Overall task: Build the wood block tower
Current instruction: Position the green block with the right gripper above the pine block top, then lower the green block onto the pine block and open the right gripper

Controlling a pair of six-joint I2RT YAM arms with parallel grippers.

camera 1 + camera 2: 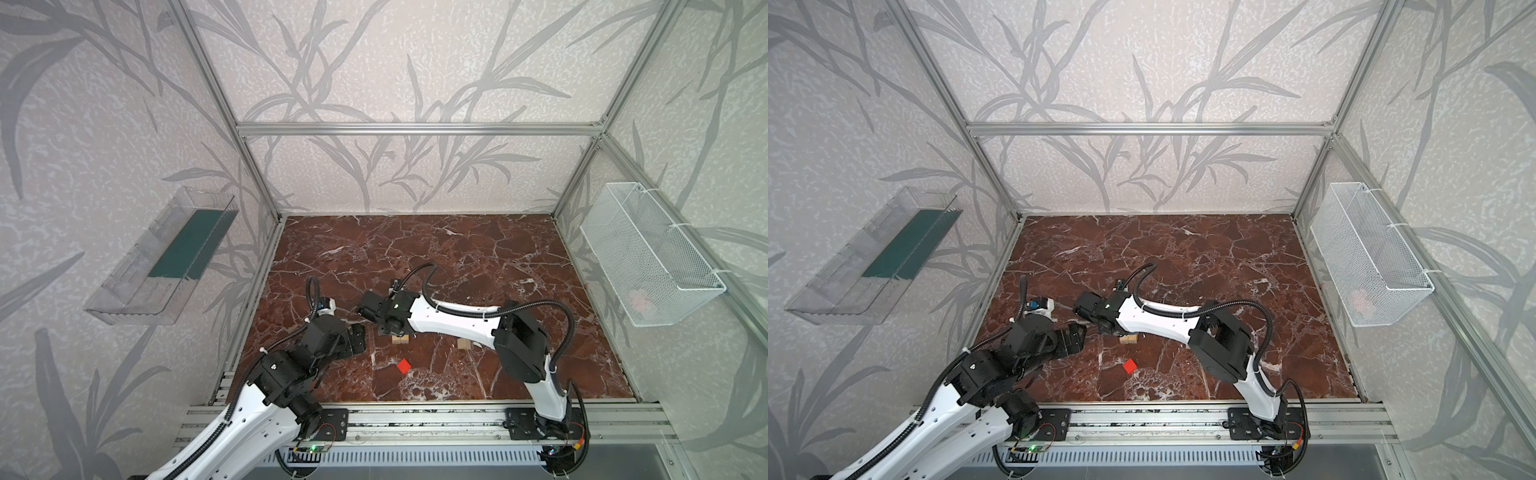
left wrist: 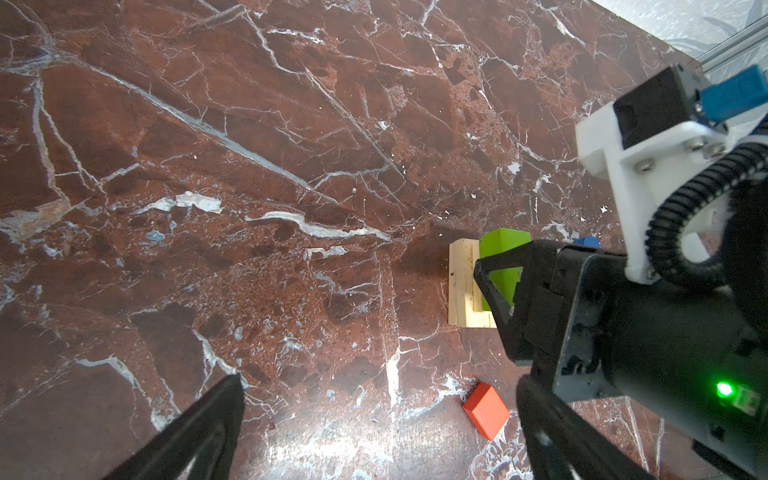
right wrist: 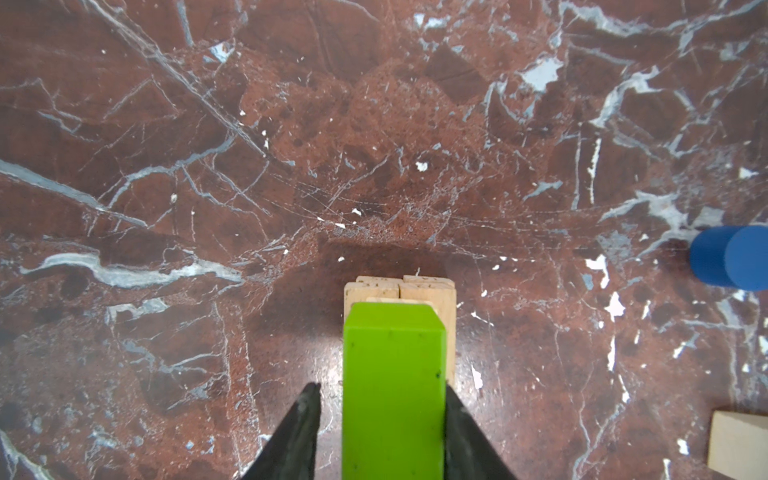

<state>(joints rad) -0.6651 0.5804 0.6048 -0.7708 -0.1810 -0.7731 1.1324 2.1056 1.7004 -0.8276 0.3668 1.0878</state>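
Right end effector (image 3: 380, 390) released, straddling the lime-green oblong (image 3: 392, 374): one black tapered finger clear of its side, marble showing in the gap, the other finger against the opposite edge; oblong smooth and painted, one corner chamfered, lying lengthwise on the tower (image 2: 461, 286), a low bundle of pale planks (image 3: 424, 291) with faint grain and squared ends side by side; tower near the front middle of the table (image 1: 457, 249), glossy red-brown marble veined in white; blue piece (image 3: 731, 257), a matte cylinder standing upright, near the tower; pale pointed piece (image 1: 464, 344) apart, toward the right arm; red cube (image 2: 486, 409), sharp-edged, alone in front of the tower; left end effector (image 2: 374, 449) spread wide, gripping nothing, hovering beside.
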